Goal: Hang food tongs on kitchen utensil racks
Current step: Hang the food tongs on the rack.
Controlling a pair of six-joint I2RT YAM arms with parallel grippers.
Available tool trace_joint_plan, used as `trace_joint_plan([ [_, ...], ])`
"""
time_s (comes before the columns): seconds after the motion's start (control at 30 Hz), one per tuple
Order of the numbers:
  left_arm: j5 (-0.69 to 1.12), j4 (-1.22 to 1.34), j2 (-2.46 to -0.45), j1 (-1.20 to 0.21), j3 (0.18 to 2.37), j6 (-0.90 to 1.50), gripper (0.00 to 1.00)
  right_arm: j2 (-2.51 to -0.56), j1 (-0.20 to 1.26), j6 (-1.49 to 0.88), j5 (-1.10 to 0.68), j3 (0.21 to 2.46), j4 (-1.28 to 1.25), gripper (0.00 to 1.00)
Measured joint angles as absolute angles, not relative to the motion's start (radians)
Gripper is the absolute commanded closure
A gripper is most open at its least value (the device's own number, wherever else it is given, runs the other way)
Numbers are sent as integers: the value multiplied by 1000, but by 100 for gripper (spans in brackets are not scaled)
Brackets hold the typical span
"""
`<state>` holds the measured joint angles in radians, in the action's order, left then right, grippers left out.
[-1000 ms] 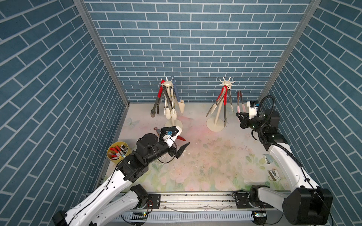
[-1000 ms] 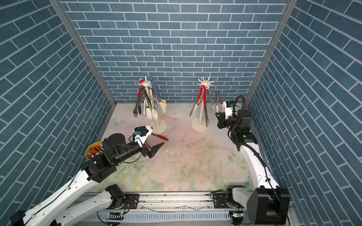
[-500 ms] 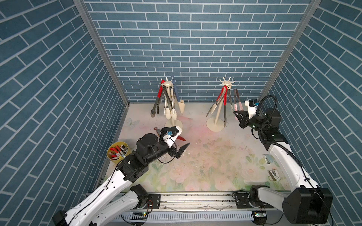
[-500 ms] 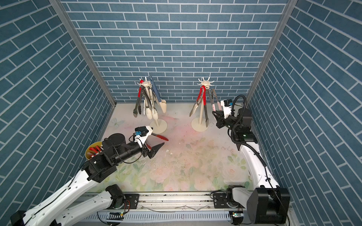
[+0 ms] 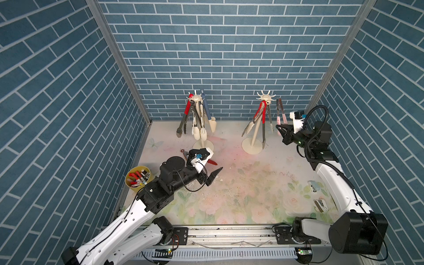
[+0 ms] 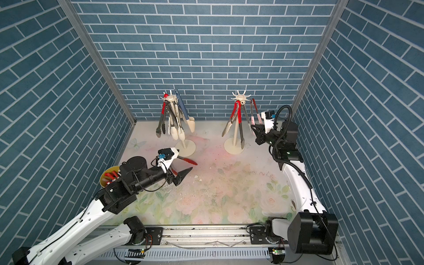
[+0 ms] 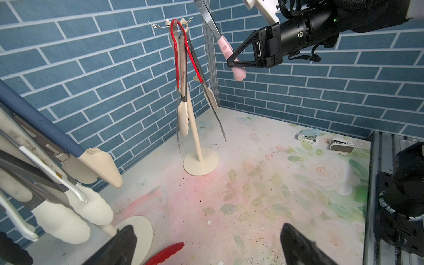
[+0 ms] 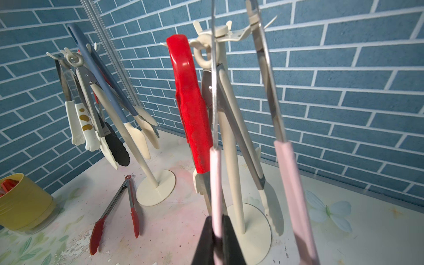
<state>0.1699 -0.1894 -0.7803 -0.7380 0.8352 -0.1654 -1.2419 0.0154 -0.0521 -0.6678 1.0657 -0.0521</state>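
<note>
- The floral mat is covering the whole table and looking pretty grubby, with brick-pattern walls standing around it.
- The left gripper is hovering low over the mat just near of the left rack. Its jaws are standing wide apart with nothing between them.
- The right gripper is hanging up in the air just right of the right rack. Its jaws are pinched together on one leg of the pink tongs.
- The left rack is standing far-left on the mat. It's carrying a bunch of tongs: blue, white, black-tipped and red-handled.
- The right rack is standing far-right, with a red-handled pair and a steel pair dangling from it.
- The pink tongs are hanging hinge-up, with the top sitting just beside the right rack's hooks. I can't tell if it's actually hooked on.
- The red tongs are lying flat on the mat by the left rack's base. In both top views the left wrist is partly covering them.
- A yellow cup is sitting at the mat's left edge.
- Two small staplers are lying near the right edge.
</note>
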Motion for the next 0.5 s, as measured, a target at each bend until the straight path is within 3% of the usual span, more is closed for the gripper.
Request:
trace_joint_plan([
  [0.5,170,-190,-780,-738,835,-170,1,-1330,4,-56,-754,1126,-48,100],
])
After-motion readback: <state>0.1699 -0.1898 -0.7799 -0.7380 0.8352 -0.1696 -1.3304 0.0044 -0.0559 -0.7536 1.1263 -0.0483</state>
